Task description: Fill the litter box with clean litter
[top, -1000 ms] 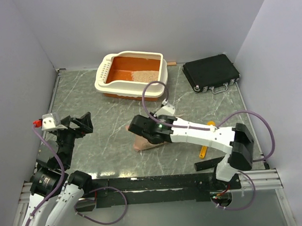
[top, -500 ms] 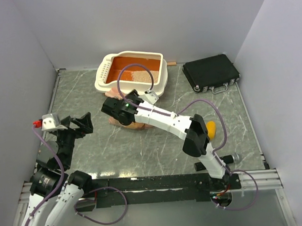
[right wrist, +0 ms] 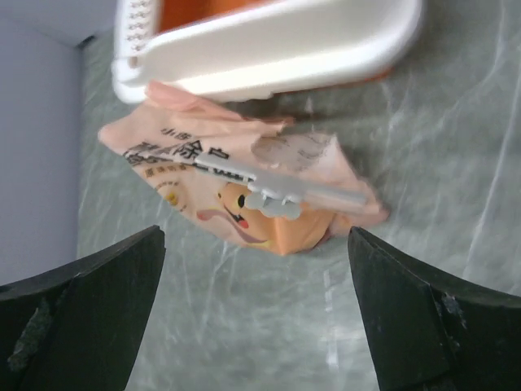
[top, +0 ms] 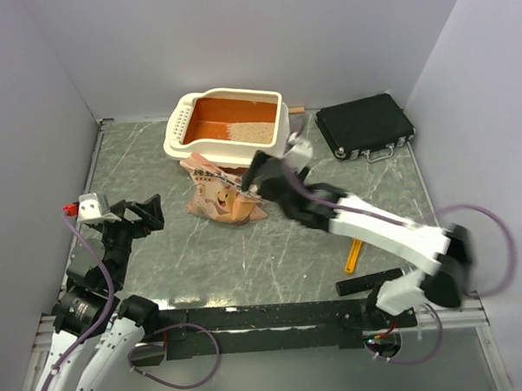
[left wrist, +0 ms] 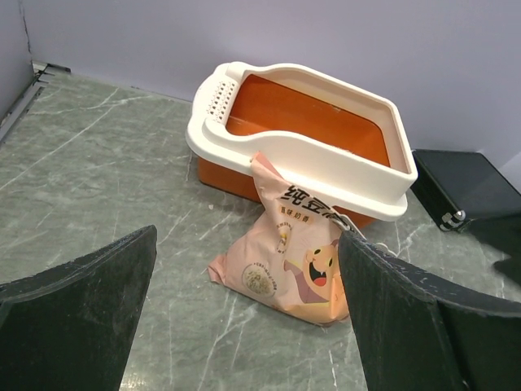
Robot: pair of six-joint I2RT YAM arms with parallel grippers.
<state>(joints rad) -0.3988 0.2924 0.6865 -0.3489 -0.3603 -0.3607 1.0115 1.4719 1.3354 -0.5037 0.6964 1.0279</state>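
Observation:
The litter box (top: 182, 134), orange with a cream rim, stands at the back of the table with a patch of beige clean litter (top: 251, 131) in its right half. A crumpled tan litter bag (top: 218, 196) with a cartoon face lies against the box's front wall. My right gripper (top: 253, 180) hangs open just right of the bag. In the right wrist view the bag (right wrist: 236, 183) and the box rim (right wrist: 269, 45) lie beyond my open right gripper (right wrist: 256, 326), which holds nothing. My left gripper (top: 145, 213) stands open at the left, well apart from the bag (left wrist: 293, 252) and the box (left wrist: 326, 155).
A black flat case (top: 364, 126) lies at the back right. A yellow scoop handle (top: 354, 255) and a black flat piece (top: 362, 285) lie near the right arm's base. A grey clip (right wrist: 285, 191) sits on the bag. Walls close the table on three sides.
My right gripper carried the bag from mid-table to the box's front, then opened and let it go. It has drawn back to the right. The left arm stayed still.

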